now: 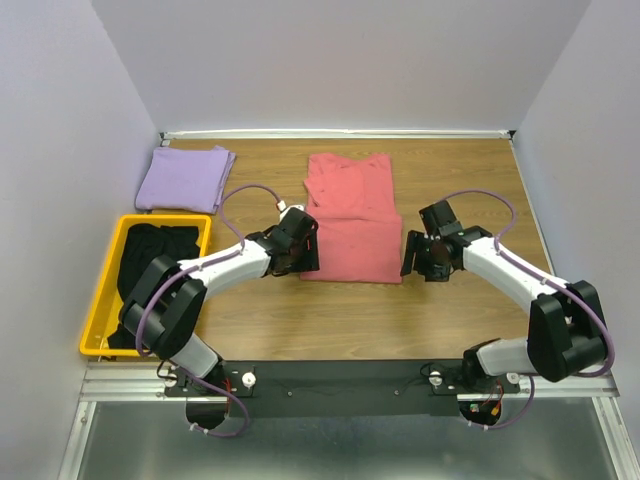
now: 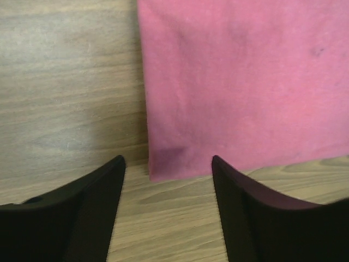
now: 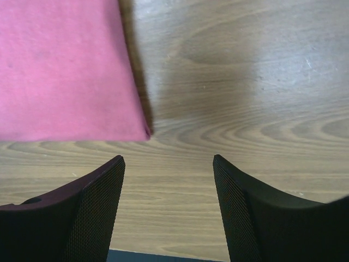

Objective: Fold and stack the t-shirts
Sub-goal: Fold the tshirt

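Note:
A salmon-pink t-shirt (image 1: 350,220) lies partly folded on the middle of the wooden table. A folded lavender-purple t-shirt (image 1: 185,178) lies at the back left. Black t-shirts (image 1: 152,260) fill the yellow bin. My left gripper (image 1: 308,262) is open and empty at the pink shirt's near left corner (image 2: 163,164). My right gripper (image 1: 412,262) is open and empty at its near right corner (image 3: 136,128). The left one's fingers straddle the corner; the right one hovers just off the cloth's near edge, over bare wood.
The yellow plastic bin (image 1: 100,300) stands at the left edge of the table. White walls close in the back and sides. The arm bases sit on a black rail (image 1: 340,378) at the near edge.

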Action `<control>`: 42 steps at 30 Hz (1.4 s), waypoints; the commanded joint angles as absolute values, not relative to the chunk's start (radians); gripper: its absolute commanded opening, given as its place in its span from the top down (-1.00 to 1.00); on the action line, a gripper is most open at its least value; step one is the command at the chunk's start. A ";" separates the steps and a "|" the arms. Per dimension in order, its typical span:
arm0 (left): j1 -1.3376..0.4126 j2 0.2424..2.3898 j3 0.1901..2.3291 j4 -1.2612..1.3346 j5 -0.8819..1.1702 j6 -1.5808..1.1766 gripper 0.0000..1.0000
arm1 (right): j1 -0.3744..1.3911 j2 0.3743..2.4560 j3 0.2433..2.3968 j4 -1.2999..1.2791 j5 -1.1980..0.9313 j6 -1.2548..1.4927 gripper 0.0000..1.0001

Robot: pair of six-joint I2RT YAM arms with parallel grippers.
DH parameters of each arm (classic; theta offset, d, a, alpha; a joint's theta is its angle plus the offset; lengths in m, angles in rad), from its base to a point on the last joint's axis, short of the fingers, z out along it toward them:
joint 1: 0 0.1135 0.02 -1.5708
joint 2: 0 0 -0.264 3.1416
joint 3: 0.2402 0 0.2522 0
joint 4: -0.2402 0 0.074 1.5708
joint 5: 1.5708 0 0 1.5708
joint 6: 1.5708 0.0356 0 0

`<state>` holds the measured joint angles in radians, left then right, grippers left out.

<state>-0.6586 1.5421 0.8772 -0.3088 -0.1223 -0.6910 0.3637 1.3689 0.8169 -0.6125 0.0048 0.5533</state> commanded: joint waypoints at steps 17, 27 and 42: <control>-0.683 1.704 0.953 -0.409 -0.101 -0.629 -0.14 | 0.410 1.410 0.818 -0.666 0.080 0.595 -0.46; -0.709 1.713 0.971 -0.486 -0.139 -0.632 -0.15 | 0.437 1.417 0.824 -0.667 0.077 0.623 -0.45; -0.707 1.738 0.920 -0.445 -0.175 -0.624 0.24 | 0.483 1.440 0.827 -0.654 0.117 0.647 -0.44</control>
